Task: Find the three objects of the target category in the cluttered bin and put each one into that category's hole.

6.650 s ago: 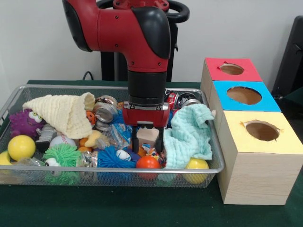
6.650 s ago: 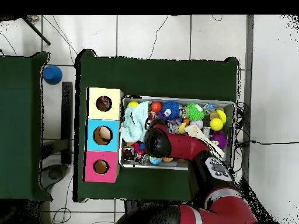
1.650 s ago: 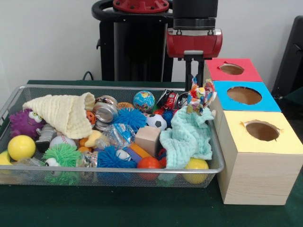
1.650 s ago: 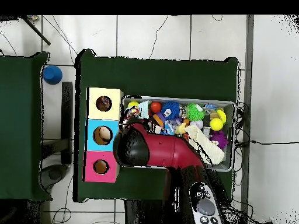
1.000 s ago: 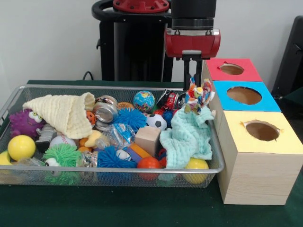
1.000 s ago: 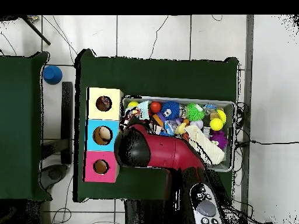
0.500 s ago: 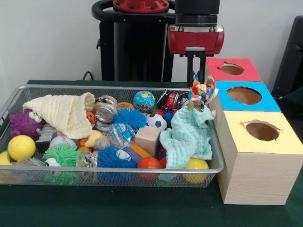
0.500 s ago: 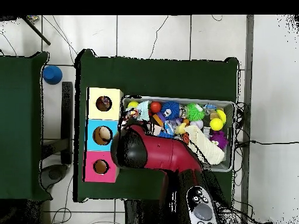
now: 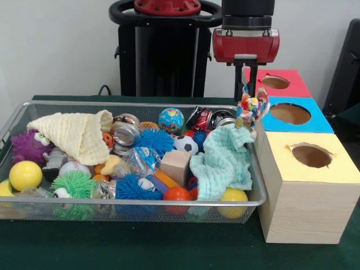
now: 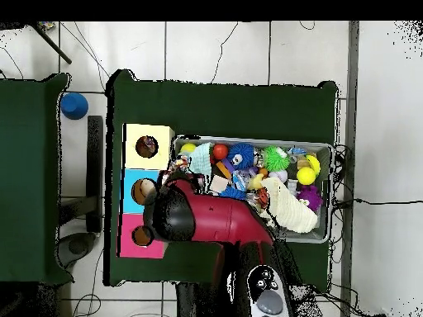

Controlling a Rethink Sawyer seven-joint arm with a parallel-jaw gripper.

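Note:
My gripper (image 9: 246, 94) is shut on a multicoloured rope ball (image 9: 251, 108) and holds it in the air. The ball hangs over the right end of the wire mesh bin (image 9: 140, 103), beside the blue-topped box. The yellow-topped box with its round hole (image 9: 311, 156) stands nearest the camera, in front of the ball and lower. In the overhead view the red arm (image 10: 211, 219) hides the gripper; a bit of the rope ball (image 10: 177, 168) shows beside the bin's end, and the yellow box's hole (image 10: 147, 147) is uncovered. No other rope ball shows plainly in the bin.
The blue-topped box (image 9: 290, 113) and the red-topped box (image 9: 275, 82) stand behind the yellow one. The bin holds a mint cloth (image 9: 223, 163), a cream cloth (image 9: 73, 134), spiky puffer balls, smooth balls, cans and a wooden block (image 9: 176, 165). The robot's pedestal (image 9: 163, 50) is behind the bin.
My gripper has carried the rope ball to the right in the front view, from the middle of the bin to the bin's end by the blue box. The bin's other contents have hardly moved.

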